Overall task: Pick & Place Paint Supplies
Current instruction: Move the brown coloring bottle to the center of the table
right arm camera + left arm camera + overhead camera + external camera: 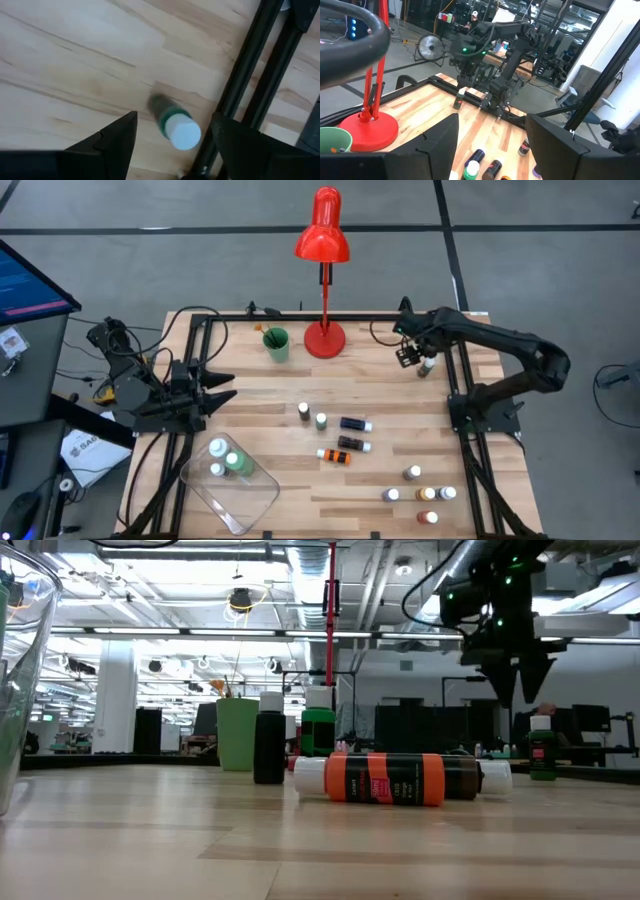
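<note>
A small dark-green paint bottle with a white cap stands upright near the table's far right edge. My right gripper hangs open just above it, fingers pointing down and clear of the cap. More small paint bottles stand or lie at mid-table and near the front right. An orange one lies on its side. A clear tray at the front left holds three bottles. My left gripper waits open and level at the table's left edge.
A red desk lamp stands at the far middle of the table. A green cup with brushes is to its left. The black frame rail runs close beside the far-right bottle. Bare wood lies between the lamp and the mid-table bottles.
</note>
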You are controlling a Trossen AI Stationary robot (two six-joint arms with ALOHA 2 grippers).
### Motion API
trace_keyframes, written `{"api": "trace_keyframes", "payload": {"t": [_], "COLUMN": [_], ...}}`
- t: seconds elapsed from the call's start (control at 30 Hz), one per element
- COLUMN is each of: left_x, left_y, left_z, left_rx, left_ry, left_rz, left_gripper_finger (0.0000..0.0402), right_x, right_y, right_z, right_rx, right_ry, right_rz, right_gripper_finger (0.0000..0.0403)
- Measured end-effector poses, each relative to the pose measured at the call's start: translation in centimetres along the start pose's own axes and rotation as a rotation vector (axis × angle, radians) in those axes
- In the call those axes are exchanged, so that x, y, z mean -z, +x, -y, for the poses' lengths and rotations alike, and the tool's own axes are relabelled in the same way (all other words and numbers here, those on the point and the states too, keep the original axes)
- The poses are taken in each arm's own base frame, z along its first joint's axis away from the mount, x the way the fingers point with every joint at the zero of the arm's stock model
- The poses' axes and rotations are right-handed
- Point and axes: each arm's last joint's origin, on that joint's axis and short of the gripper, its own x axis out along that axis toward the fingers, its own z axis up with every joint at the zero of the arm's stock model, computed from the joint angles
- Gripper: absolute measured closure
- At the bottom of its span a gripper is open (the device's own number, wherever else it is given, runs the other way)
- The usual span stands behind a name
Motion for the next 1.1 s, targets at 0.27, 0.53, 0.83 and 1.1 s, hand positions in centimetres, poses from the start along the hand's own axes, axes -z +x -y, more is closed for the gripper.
{"api": "trace_keyframes", "payload": {"t": [0.27,0.53,0.83,1.1], "left_x": [0.0,0.0,0.0,0.0], "left_y": [0.0,0.0,0.0,0.0], "left_z": [0.0,0.0,0.0,0.0], "left_rx": [0.0,0.0,0.001,0.001], "left_ry": [-0.001,0.0,-0.001,-0.001], "left_rz": [0.0,0.0,0.0,0.0], "left_gripper_finger": [0.0179,0.0179,0.0179,0.0179], "right_x": [-0.6,-1.1,-1.3,-1.2], "right_y": [1.9,3.9,5.2,6.3], "right_z": [-0.9,-2.0,-1.9,-2.4], "right_rx": [0.054,0.076,0.092,0.076], "right_ry": [-0.056,-0.127,-0.185,-0.269], "right_rz": [-0.098,-0.195,-0.303,-0.409], "right_gripper_finger": [0.0152,0.0152,0.0152,0.0152]}}
